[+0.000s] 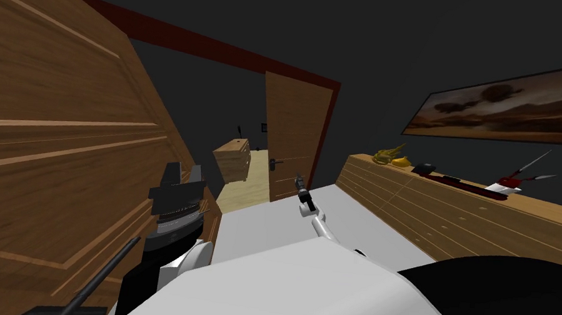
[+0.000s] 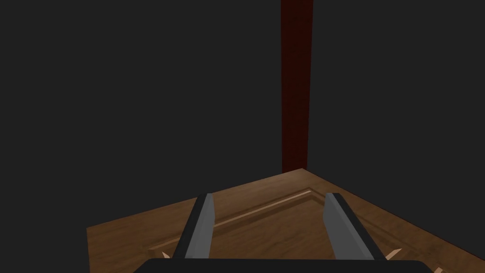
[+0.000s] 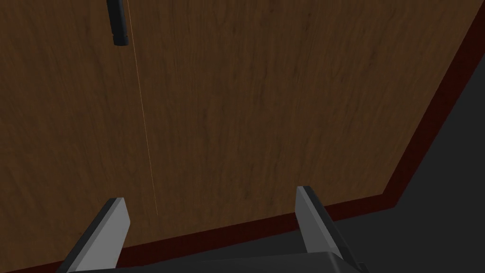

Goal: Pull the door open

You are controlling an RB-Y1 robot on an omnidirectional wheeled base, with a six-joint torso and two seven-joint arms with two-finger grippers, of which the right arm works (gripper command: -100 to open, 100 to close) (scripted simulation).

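Observation:
The brown wooden door (image 1: 294, 131) stands ahead in a dark red frame (image 1: 329, 125), with a dark lever handle (image 1: 276, 163) near its left edge. A gap to its left shows a lit floor beyond. My right gripper (image 1: 300, 182) reaches toward the door's lower part, to the right of the handle. In the right wrist view the gripper (image 3: 211, 194) is open and empty, facing the door face (image 3: 246, 104), with the handle (image 3: 117, 23) well off beyond one finger. My left gripper (image 1: 184, 171) is raised beside a panelled wooden leaf (image 1: 55, 147); it is open (image 2: 270, 195) and holds nothing.
A long wooden sideboard (image 1: 457, 216) runs along the right wall and carries yellow, black, red and white items. A wide picture (image 1: 515, 111) hangs above it. Past the gap stands a wooden chest (image 1: 232, 158). Grey floor (image 1: 268, 223) lies between me and the door.

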